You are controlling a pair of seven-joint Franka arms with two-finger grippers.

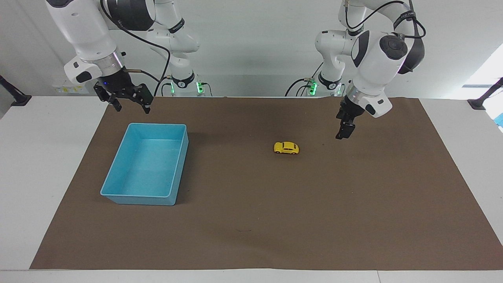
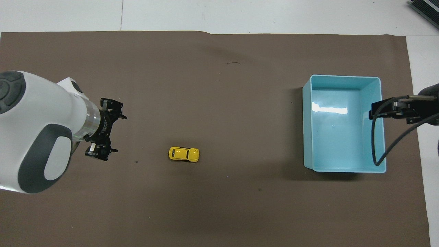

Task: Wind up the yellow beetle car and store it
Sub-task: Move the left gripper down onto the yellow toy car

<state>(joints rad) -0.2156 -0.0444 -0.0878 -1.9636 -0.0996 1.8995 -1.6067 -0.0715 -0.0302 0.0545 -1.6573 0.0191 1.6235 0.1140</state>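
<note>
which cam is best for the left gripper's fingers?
Overhead view: the left gripper shows both fingers spread open above the brown mat. The facing view sees the left gripper edge-on, its fingers overlapping into one dark shape.

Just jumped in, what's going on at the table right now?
Nothing is held yet. The yellow beetle car sits alone on the brown mat. The left gripper, open, hangs over the mat beside the car, toward the left arm's end. The right gripper waits open above the empty blue bin.
</note>
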